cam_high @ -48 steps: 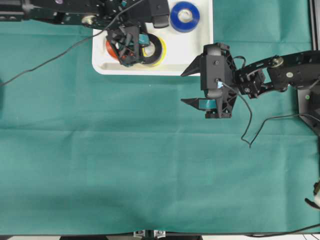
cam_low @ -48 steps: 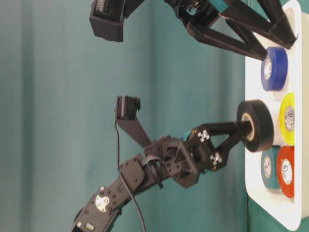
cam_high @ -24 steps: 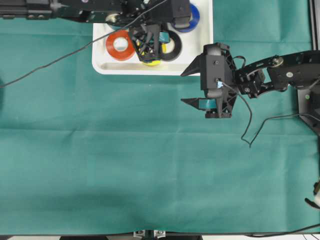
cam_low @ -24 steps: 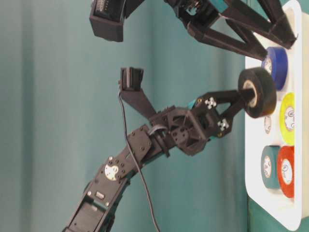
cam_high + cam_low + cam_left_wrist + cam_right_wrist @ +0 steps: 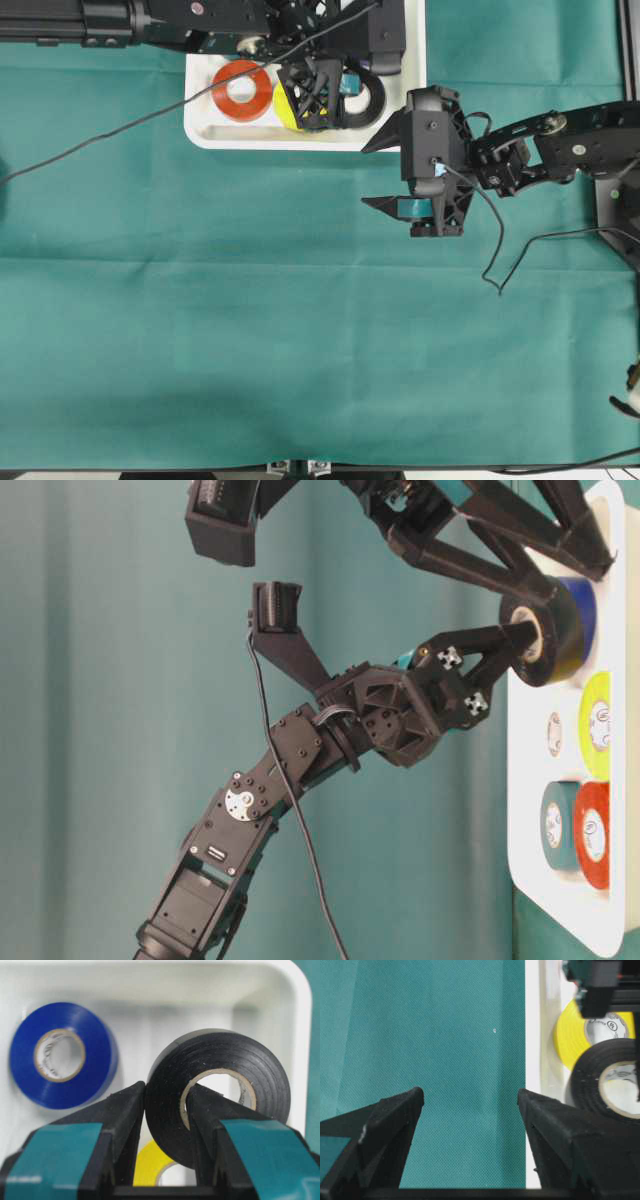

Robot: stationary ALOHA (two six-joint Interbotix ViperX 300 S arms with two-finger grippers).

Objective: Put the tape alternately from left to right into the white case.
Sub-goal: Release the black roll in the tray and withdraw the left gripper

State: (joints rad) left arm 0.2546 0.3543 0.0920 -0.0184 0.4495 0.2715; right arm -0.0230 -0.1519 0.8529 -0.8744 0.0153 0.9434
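Observation:
My left gripper (image 5: 355, 92) (image 5: 166, 1092) (image 5: 512, 645) is shut on the wall of the black tape (image 5: 372, 95) (image 5: 220, 1050) (image 5: 545, 640). One finger is outside the ring and one inside the core. It holds the roll above the right end of the white case (image 5: 250, 135) (image 5: 280, 990). In the case lie a red roll (image 5: 241, 88), a yellow roll (image 5: 285, 108) (image 5: 150, 1170), a blue roll (image 5: 60, 1055) and a teal roll (image 5: 555, 825). My right gripper (image 5: 375, 175) (image 5: 470, 1094) stands open and empty over the cloth, just off the case's rim (image 5: 532, 1060).
Green cloth (image 5: 300, 330) covers the table. The left arm's cable (image 5: 100, 125) trails over the cloth to the left. The right arm's cable (image 5: 495, 250) hangs beside its wrist. In the overhead view the left arm hides the blue roll.
The left gripper has carried the black roll rightward across the case, from over the red and yellow rolls to the right end near the blue one. The right arm has not moved.

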